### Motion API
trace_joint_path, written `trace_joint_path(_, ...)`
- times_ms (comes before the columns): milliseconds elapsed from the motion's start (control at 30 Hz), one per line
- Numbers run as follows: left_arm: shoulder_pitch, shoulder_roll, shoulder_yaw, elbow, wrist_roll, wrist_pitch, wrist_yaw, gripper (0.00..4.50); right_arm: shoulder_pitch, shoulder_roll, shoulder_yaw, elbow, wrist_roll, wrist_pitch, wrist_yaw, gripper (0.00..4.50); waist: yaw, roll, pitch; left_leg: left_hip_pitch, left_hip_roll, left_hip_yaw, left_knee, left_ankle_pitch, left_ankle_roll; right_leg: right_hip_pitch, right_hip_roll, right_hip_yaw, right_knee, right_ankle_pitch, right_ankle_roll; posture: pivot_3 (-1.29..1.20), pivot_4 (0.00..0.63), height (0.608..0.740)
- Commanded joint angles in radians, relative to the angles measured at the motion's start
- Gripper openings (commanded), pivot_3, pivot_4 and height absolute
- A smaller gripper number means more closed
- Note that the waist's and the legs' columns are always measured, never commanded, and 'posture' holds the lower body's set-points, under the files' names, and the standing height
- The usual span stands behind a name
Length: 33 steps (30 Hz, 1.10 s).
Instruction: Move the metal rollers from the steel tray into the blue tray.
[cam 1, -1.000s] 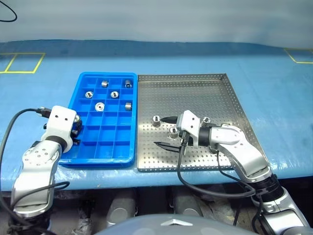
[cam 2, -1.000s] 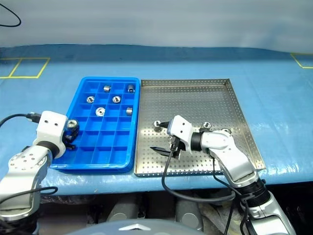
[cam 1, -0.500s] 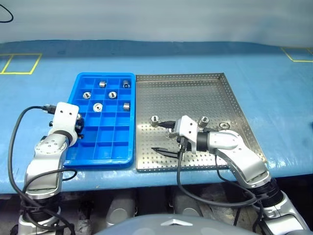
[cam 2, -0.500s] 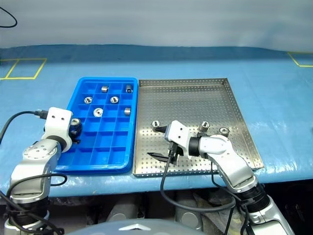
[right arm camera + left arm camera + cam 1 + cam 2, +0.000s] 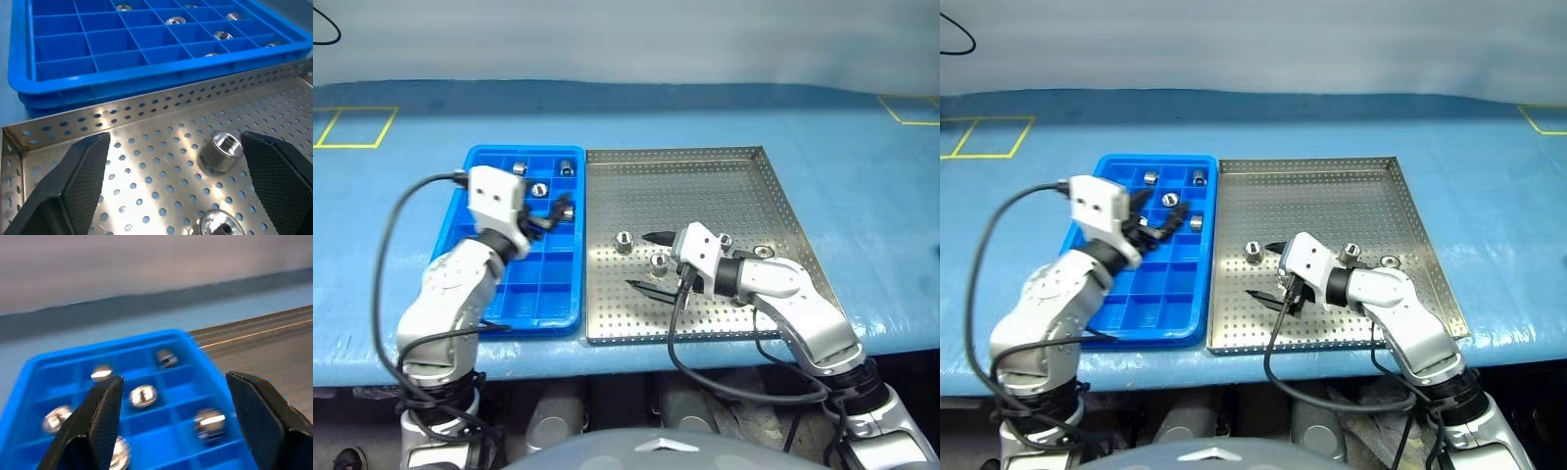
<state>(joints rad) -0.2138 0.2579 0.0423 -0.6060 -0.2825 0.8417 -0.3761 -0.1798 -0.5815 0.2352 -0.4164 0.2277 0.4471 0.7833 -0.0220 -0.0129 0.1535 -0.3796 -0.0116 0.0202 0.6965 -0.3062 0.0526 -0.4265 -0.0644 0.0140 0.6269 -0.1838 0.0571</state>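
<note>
The left tool [image 5: 548, 213] hangs over the blue tray [image 5: 470, 272], jaws spread and holding nothing. The right tool [image 5: 649, 261] sits wide open and empty, low over the steel tray [image 5: 705, 186], straddling one roller [image 5: 659, 261]. Other rollers [image 5: 624, 241] lie nearby and in the blue tray's far compartments.

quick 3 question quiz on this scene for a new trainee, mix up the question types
1. True or false: the right gripper is shut on a roller.
2. How many metal rollers lie in the steel tray?
3. The left gripper hangs over: A) the steel tray, B) the blue tray, C) the table covering.

Key
1. False. Its fingers stand wide apart, either side of a roller on the steel tray.
2. Four.
3. B. It is open, with nothing between its fingers.
</note>
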Motion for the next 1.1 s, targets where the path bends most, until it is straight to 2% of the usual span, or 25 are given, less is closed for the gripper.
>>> trace_joint_path(33, -0.060, 0.022, -0.142, 0.092, 0.022, -0.002, -0.035, 3.64, 0.026, -0.023, -0.050, -0.058, -0.009, 0.002, -0.025, 4.50, -0.008, 0.000, 0.000, 0.000, 0.000, 0.000, 0.000, 0.000, 0.000, 0.000, 0.003, 0.000, 0.000, 0.000, 0.000, -0.19, 0.150, 0.740)
trace_joint_path(333, -0.174, 0.094, -0.315, 0.302, 0.148, 0.006, -0.017, 3.64, 0.100, -0.022, -0.085, -0.115, -0.006, 0.015, -0.073, 4.50, -0.067, 0.000, 0.000, 0.000, 0.000, 0.001, 0.000, -0.002, 0.005, 0.000, 0.007, 0.002, 0.001, 0.002, 0.004, -0.25, 0.150, 0.740)
trace_joint_path(533, -0.206, 0.101, -0.386, 0.380, 0.187, 0.007, -0.047, 3.64, 0.098, -0.016, -0.080, -0.113, -0.004, 0.009, -0.080, 4.50, -0.072, 0.000, 0.000, 0.000, 0.000, 0.001, 0.000, -0.003, 0.006, 0.000, 0.007, 0.002, 0.000, 0.003, 0.006, -0.25, 0.150, 0.740)
trace_joint_path(867, -0.270, 0.064, -0.420, 0.483, 0.234, 0.004, -0.039, 3.64, 0.092, 0.003, -0.074, -0.114, -0.008, 0.003, -0.083, 4.50, -0.073, 0.000, 0.000, 0.000, 0.000, 0.001, 0.000, -0.002, 0.005, 0.000, 0.007, 0.002, 0.001, 0.003, 0.006, -0.25, 0.150, 0.740)
trace_joint_path(967, -0.271, 0.067, -0.422, 0.493, 0.244, 0.011, -0.045, 3.09, 0.096, 0.004, -0.079, -0.119, -0.008, 0.003, -0.089, 4.50, -0.074, 0.000, 0.000, 0.000, 0.000, 0.002, 0.000, -0.002, 0.005, -0.001, 0.007, 0.002, 0.000, 0.003, 0.006, -0.25, 0.150, 0.740)
trace_joint_path(1067, -0.268, 0.071, -0.423, 0.487, 0.249, 0.020, -0.055, 2.13, 0.098, 0.003, -0.080, -0.122, -0.006, 0.003, -0.094, 4.50, -0.075, 0.001, 0.000, 0.000, 0.001, 0.002, 0.000, -0.002, 0.005, -0.001, 0.007, 0.002, 0.001, 0.003, 0.006, -0.25, 0.150, 0.740)
trace_joint_path(1100, -0.267, 0.072, -0.422, 0.484, 0.250, 0.023, -0.057, 2.13, 0.098, 0.003, -0.080, -0.122, -0.005, 0.002, -0.094, 4.50, -0.075, 0.001, 0.000, 0.000, 0.001, 0.002, 0.000, -0.002, 0.005, -0.001, 0.007, 0.002, 0.001, 0.003, 0.006, -0.25, 0.150, 0.740)
